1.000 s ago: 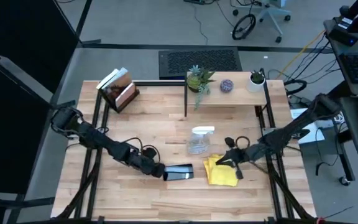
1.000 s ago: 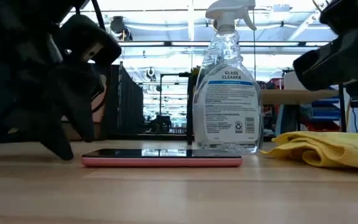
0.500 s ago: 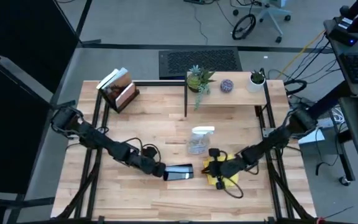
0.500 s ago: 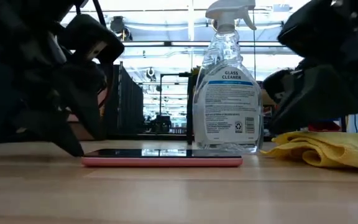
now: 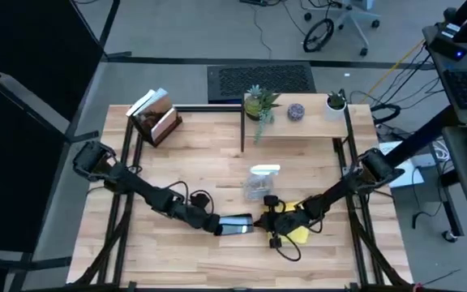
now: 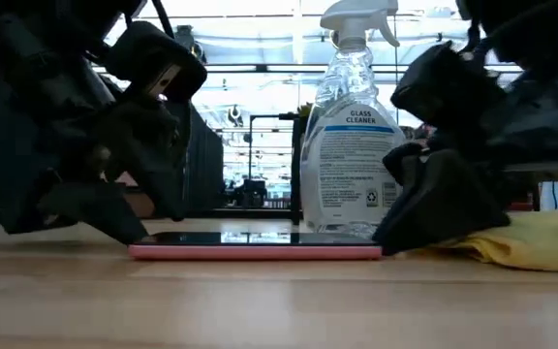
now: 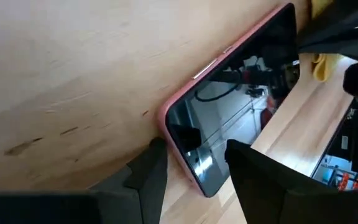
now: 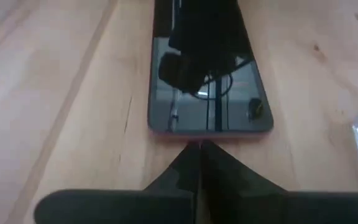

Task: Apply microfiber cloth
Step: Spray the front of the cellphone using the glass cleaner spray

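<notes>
A dark phone in a pink case lies flat on the wooden table, screen up. My left gripper is at its left end, with the end between its fingers. My right gripper is shut, its tips low at the table just short of the phone's right end. The yellow microfiber cloth lies crumpled on the table under and behind the right gripper, and also shows in the low view. No yellow shows between the right fingers. My left gripper has the phone's left end between its two fingers, one at each long side, close to the corners. The fingers slant down from the table's left and reach only the phone's left end, which stays flat on the table. My right gripper's shut tips stand right by the phone's right end; whether they touch the phone or the cloth I cannot tell.
A clear glass-cleaner spray bottle stands just behind the phone and cloth. At the far edge are a book holder, a plant, a purple ball and a small pot. Bare wood lies along the near edge.
My right gripper has come down and toward the table's left, passing over the yellow cloth until its tips reach the phone's right end. The cloth now lies mostly hidden under it. The phone has stayed where it was.
</notes>
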